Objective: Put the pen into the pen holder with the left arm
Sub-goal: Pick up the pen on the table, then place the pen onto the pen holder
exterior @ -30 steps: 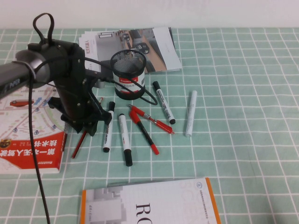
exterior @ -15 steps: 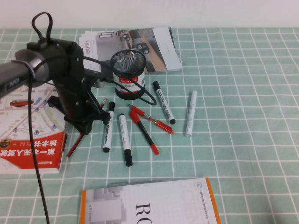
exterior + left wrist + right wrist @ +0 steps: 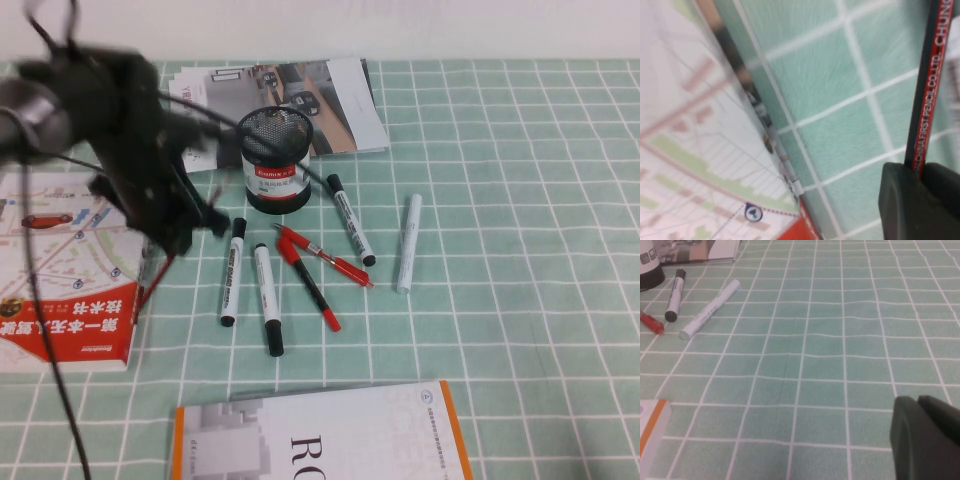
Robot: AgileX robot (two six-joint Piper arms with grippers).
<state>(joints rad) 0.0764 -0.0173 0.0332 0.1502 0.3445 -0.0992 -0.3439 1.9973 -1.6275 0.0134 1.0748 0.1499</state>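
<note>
The pen (image 3: 148, 288), a thin dark-red pencil, slants down from my left gripper (image 3: 166, 248) over the edge of the red book. In the left wrist view the pen (image 3: 930, 85) runs up from between the black fingertips (image 3: 900, 200), and my left gripper (image 3: 921, 175) is shut on it. The pen holder (image 3: 275, 160), a black mesh cup with a white label, stands upright to the right of that arm. My right gripper (image 3: 920, 435) hovers low over bare green cloth, its fingers together and holding nothing; its arm is outside the high view.
Black-capped white markers (image 3: 230, 272) (image 3: 267, 300) (image 3: 350, 218), a plain white marker (image 3: 408, 243) and red ballpoints (image 3: 322, 258) lie right of the left gripper. A red book (image 3: 60, 290) lies at left, a magazine (image 3: 290, 95) behind the holder, an orange-edged book (image 3: 320, 440) in front.
My left gripper closed on the pen, then rose, blurred with motion. The pen's lower end swung left toward the red book.
</note>
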